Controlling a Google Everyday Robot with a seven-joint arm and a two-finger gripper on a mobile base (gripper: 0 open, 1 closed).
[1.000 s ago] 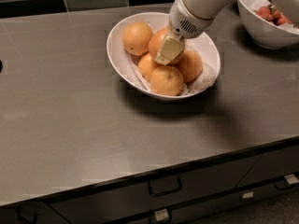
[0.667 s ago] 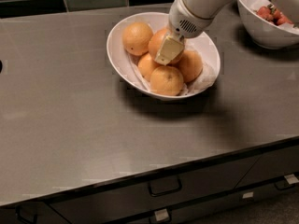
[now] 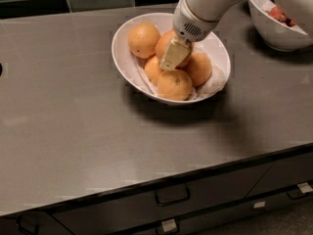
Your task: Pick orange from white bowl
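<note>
The white bowl (image 3: 121, 58), wide, shallow and lined with crinkled white paper, stands on the grey counter at the back middle. It holds several oranges. The orange (image 3: 165, 44), deep and even in colour, lies at the bowl's middle back. My gripper (image 3: 174, 55) comes down from the upper right and sits right on the front of this orange, hiding part of it. A paler orange with a dark speck (image 3: 144, 39) lies to its left. Smaller oranges (image 3: 174, 84) lie in front.
A second, deeper white bowl (image 3: 272, 32) with reddish fruit (image 3: 279, 14) stands at the back right, under my arm. A dark tiled wall runs along the back. The counter's front edge has drawers (image 3: 172, 196) below it.
</note>
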